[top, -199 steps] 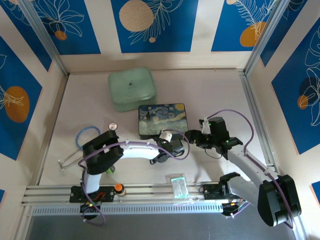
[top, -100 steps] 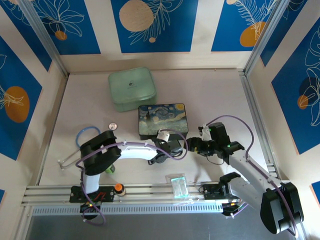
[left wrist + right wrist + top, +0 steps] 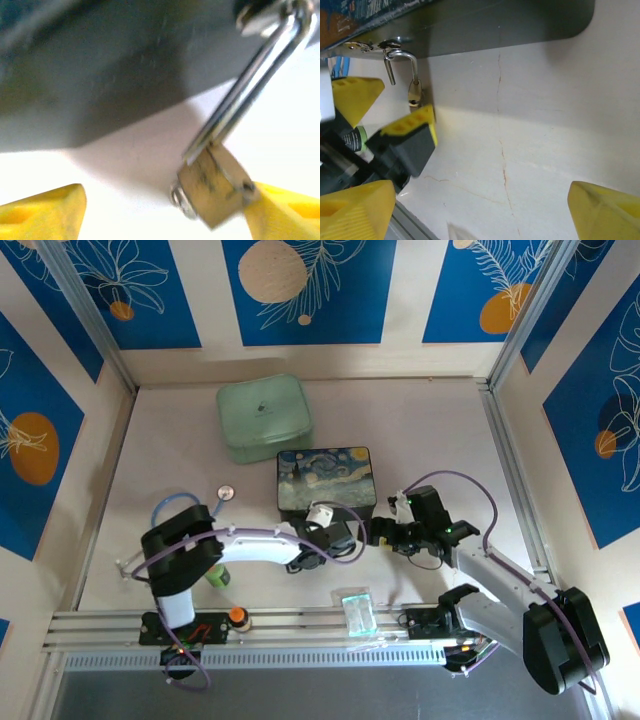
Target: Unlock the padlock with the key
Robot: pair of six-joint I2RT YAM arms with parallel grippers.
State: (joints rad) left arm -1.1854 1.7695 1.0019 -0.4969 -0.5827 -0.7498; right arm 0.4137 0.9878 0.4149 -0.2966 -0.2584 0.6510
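Observation:
The starry-night box sits mid-table, and both grippers are at its front side. In the left wrist view the brass padlock hangs by its silver shackle from the box's clasp. A small silvery stub, apparently the key, sticks out of its lower face. My left gripper is open, with the padlock between its fingers, close against the right fingertip. In the right wrist view the padlock hangs on one shackle leg and the other leg ends free. My right gripper is wide open and holds nothing.
A pale green lidded box stands behind the painted box. A round silver disc and a blue ring lie to the left. A clear plastic packet rests on the front rail. The left gripper's fingers sit close beside the right gripper.
Both grippers have opened wider. The right gripper has moved a little toward the front rail. The left arm's elbow has swung a little to the left.

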